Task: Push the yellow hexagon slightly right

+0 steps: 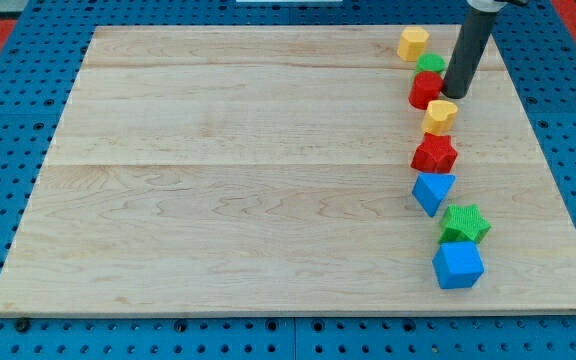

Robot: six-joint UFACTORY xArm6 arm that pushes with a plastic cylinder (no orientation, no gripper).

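The yellow hexagon lies near the view's top right on the wooden board. Below it, running down the view's right, sit a green block, a red block, a second yellow block, a red star, a blue triangle, a green star and a blue cube. My tip is just right of the red block and just above the second yellow block. It is below and to the right of the yellow hexagon, apart from it.
The board rests on a blue pegboard table. The board's right edge is close to the column of blocks.
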